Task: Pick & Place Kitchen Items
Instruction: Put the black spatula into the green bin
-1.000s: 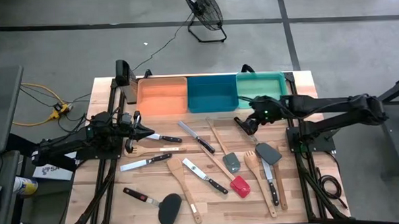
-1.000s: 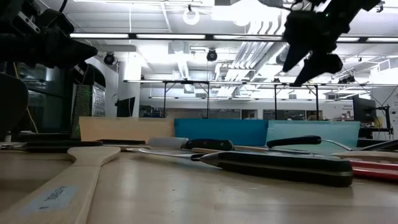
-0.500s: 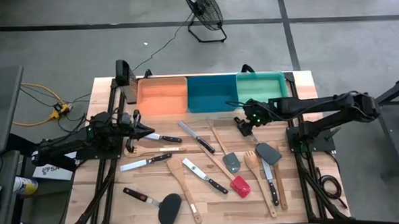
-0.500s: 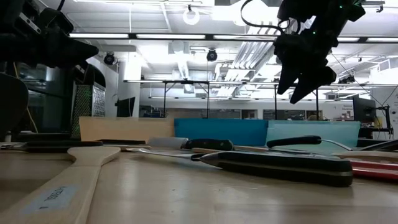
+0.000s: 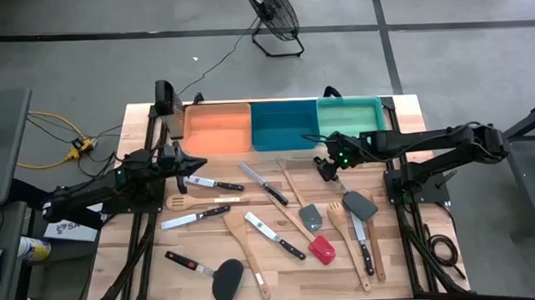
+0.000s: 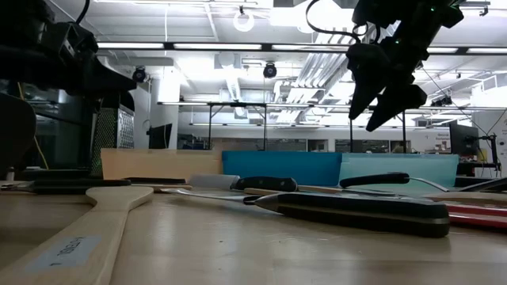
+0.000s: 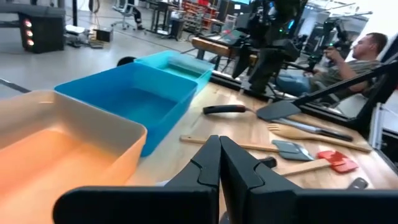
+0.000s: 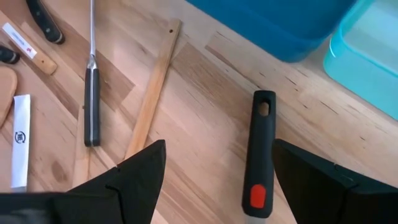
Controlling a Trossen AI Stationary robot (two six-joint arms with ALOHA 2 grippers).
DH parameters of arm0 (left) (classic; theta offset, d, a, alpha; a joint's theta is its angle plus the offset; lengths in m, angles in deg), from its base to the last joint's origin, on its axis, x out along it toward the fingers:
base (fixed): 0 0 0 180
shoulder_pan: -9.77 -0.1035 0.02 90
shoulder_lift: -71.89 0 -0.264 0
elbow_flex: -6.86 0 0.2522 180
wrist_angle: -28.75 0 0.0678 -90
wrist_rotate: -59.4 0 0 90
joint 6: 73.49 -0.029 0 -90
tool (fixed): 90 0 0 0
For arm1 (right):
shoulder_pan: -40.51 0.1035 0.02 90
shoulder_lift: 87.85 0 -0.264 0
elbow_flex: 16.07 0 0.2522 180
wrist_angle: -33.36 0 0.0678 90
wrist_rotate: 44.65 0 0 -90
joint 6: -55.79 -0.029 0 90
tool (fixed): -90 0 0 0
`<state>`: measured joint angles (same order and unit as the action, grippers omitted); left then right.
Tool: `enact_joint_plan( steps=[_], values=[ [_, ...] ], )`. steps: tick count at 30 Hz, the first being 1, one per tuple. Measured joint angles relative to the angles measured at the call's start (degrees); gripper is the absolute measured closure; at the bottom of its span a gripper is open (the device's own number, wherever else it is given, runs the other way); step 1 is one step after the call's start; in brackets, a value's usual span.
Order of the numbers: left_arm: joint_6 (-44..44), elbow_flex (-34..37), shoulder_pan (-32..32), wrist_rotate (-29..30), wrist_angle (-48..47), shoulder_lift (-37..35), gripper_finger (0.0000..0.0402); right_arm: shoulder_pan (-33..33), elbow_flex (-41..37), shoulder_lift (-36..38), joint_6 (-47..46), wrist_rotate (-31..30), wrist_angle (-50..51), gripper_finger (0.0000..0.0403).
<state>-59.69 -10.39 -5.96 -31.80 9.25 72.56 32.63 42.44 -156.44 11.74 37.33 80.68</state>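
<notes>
Several kitchen items lie flat on the wooden table (image 5: 165, 281): black-handled knives (image 5: 271, 188), wooden spoons (image 5: 246, 249), a red-headed spatula (image 5: 322, 249) and a black turner (image 5: 226, 280). My right gripper (image 5: 325, 168) (image 8: 227, 186) hangs open over the table, slanting down, its fingers on either side of and above the black handle (image 8: 258, 155) of the grey-headed turner (image 5: 360, 205), touching nothing. My left gripper (image 5: 198, 162) (image 7: 219, 168) is shut and empty, held level above the table's left part and pointing toward the table's right side.
The orange bin (image 5: 217, 130), blue bin (image 5: 285, 127) and green bin (image 5: 349, 117) stand in a row along the far edge. A knife (image 8: 92, 99) and a wooden handle (image 8: 152, 93) lie close to the turner's handle. A person (image 7: 367, 46) sits beyond the table.
My right gripper has come down and a little toward the table's left, still open, and now hangs still over the turner's black handle. My left gripper has swung its shut fingers toward the far edge and the bins. No utensil has moved.
</notes>
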Motion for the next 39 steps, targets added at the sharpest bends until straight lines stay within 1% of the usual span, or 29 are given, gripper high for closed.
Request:
enact_joint_plan(
  steps=[9, 14, 18, 23, 29, 36, 39],
  values=[
    [-0.6, 0.0, 0.0, 0.9, -0.2, 0.0, 0.0402, 0.0, 0.0, 0.0, -4.3, -1.0, 0.6, 0.012],
    [-0.5, 0.0, 0.0, 0.9, -0.3, 0.0, 0.0402, 0.0, 0.0, 0.0, -8.4, -2.1, 7.1, 0.012],
    [-0.8, 0.0, 0.0, 0.9, -0.3, 0.0, 0.0402, 0.3, 0.0, -1.0, -10.3, -0.2, 12.5, 0.012],
    [-0.9, 0.0, 0.0, 0.9, -0.2, 0.0, 0.0402, 2.8, 0.0, -4.2, -10.4, 2.3, 13.1, 0.012],
    [0.0, 0.0, 0.0, 0.8, -0.1, 0.0, 0.0402, 6.0, 0.0, -10.0, -13.2, 2.3, 14.9, 0.012],
    [0.0, 0.0, 0.0, 0.8, 0.0, 0.0, 0.0402, 6.8, 0.0, -15.1, -14.5, 3.5, 14.8, 0.012],
    [0.0, 0.0, 0.0, 0.8, 0.0, 0.0, 0.0402, 6.8, 0.0, -17.1, -14.6, 3.5, 14.6, 0.0128]
  ],
)
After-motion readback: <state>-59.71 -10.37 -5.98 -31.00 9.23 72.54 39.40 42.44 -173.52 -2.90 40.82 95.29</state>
